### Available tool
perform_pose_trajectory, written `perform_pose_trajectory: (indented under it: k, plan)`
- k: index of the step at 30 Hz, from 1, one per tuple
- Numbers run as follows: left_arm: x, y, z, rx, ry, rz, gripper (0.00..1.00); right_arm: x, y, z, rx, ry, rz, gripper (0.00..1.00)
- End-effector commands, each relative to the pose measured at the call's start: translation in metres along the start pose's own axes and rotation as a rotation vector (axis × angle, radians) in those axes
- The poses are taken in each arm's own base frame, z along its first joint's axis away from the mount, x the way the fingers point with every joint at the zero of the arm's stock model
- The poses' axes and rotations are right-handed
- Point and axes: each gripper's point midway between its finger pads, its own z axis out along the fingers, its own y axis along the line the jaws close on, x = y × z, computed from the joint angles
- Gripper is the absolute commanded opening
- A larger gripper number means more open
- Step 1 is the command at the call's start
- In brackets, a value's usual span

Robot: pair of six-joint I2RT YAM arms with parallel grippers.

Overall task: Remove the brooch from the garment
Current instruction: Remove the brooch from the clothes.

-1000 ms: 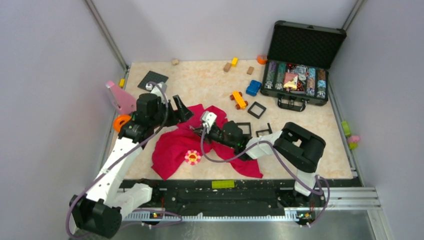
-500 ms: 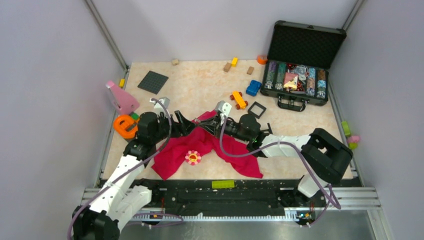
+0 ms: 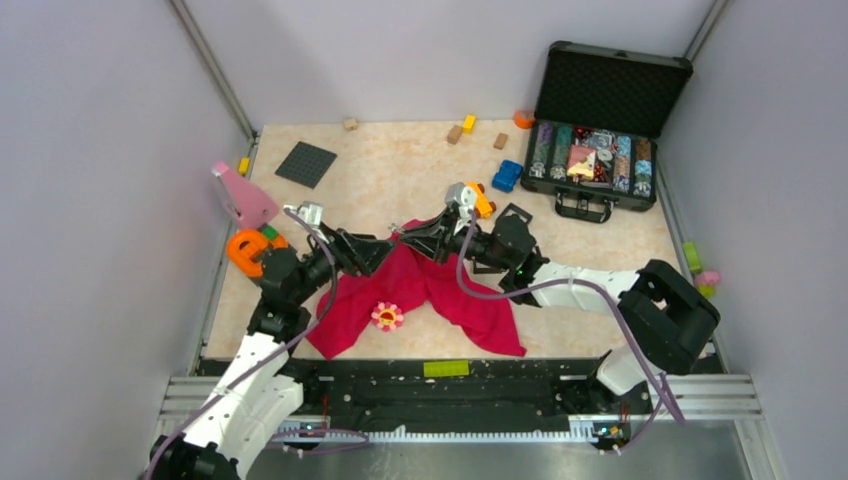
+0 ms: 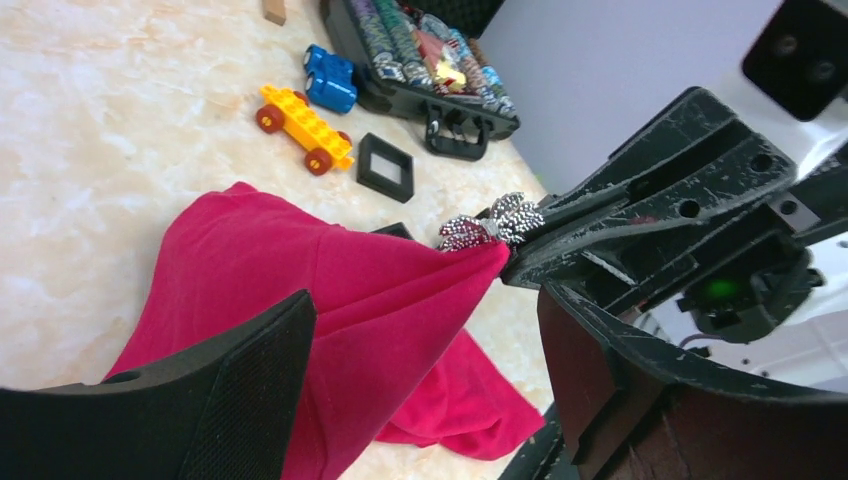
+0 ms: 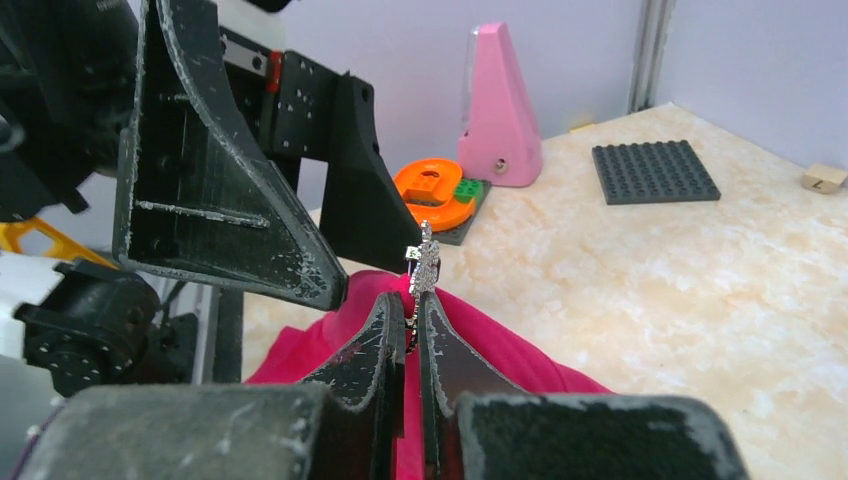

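The right claw (image 5: 412,300) is pinched narrow on a raised fold of the red garment (image 3: 440,290). The silver, glittering brooch (image 5: 426,262) sits on that fold just beyond its fingertips. The left claw (image 4: 425,300) faces it, spread wide and holding nothing, the brooch just ahead of its fingers. A flower disc (image 3: 386,316) lies on the cloth nearer the arm bases than both claws.

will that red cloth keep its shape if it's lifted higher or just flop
Likely floppy: the red cloth sags in folds from the peak pinched by the right pincer. Probably light, since that one pinch holds the peak up. Its edges lie on the table, so they may drag.
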Motion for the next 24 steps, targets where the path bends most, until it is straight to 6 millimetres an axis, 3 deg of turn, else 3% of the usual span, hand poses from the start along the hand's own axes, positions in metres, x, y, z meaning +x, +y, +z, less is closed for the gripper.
perform_pose_trajectory:
  k: [1, 10, 17, 22, 24]
  plan:
    - [-0.033, -0.032, -0.004, 0.17, -0.114, -0.003, 0.86, -0.083, 0.014, 0.003, -0.079, -0.197, 0.046, 0.0]
    - [-0.066, -0.078, -0.01, 0.397, -0.148, -0.047, 0.85, -0.131, 0.025, -0.001, -0.185, -0.267, 0.231, 0.0]
    - [-0.083, -0.092, -0.008, 0.445, -0.164, -0.028, 0.83, -0.153, 0.034, -0.003, -0.239, -0.328, 0.284, 0.0]
    - [-0.089, -0.099, -0.01, 0.468, -0.179, -0.007, 0.63, -0.154, 0.036, -0.004, -0.254, -0.342, 0.305, 0.0]
    - [-0.089, -0.099, -0.009, 0.469, -0.171, -0.012, 0.61, -0.153, 0.037, -0.004, -0.258, -0.342, 0.31, 0.0]
